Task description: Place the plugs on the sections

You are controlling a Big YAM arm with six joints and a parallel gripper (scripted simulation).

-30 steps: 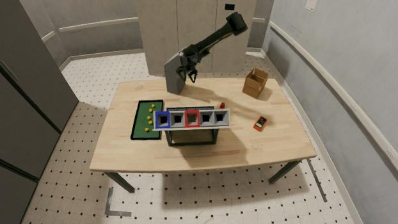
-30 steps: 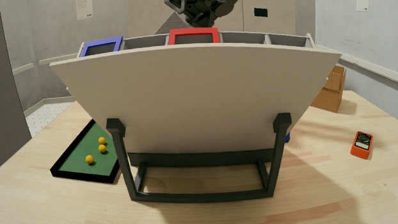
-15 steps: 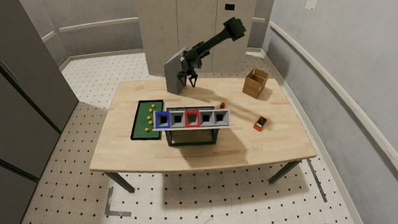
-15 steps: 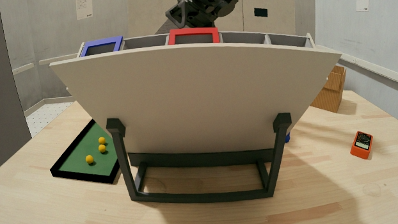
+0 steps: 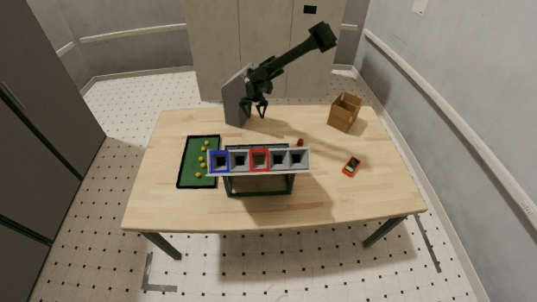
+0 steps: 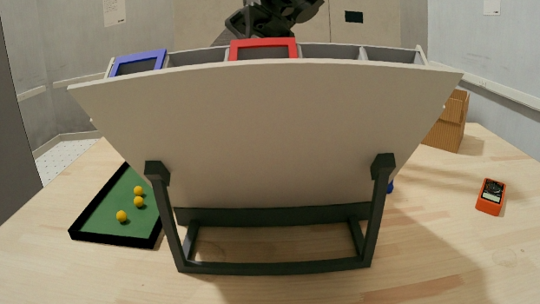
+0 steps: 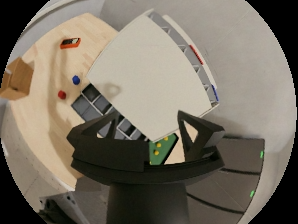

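Note:
The funnel rack stands mid-table with a blue-banded funnel [image 5: 220, 160] at its left end and a red-banded funnel [image 5: 259, 160] in the middle. A pale cover [image 6: 265, 130] hides the pipes. The red plug [image 5: 300, 141] stands on the table behind the rack's right part; in the wrist view it [image 7: 61, 95] lies near the blue plug [image 7: 76, 79], beside the grey sections [image 7: 93, 106]. A green tray [image 5: 199, 160] holds several yellow marbles [image 6: 138, 201]. My gripper [image 5: 255, 105] is open and empty, hanging above the far side of the table behind the rack.
The arm's grey base block [image 5: 236, 99] stands right beside the gripper. A cardboard box [image 5: 344, 111] sits at the far right. An orange device [image 5: 351, 166] lies right of the rack.

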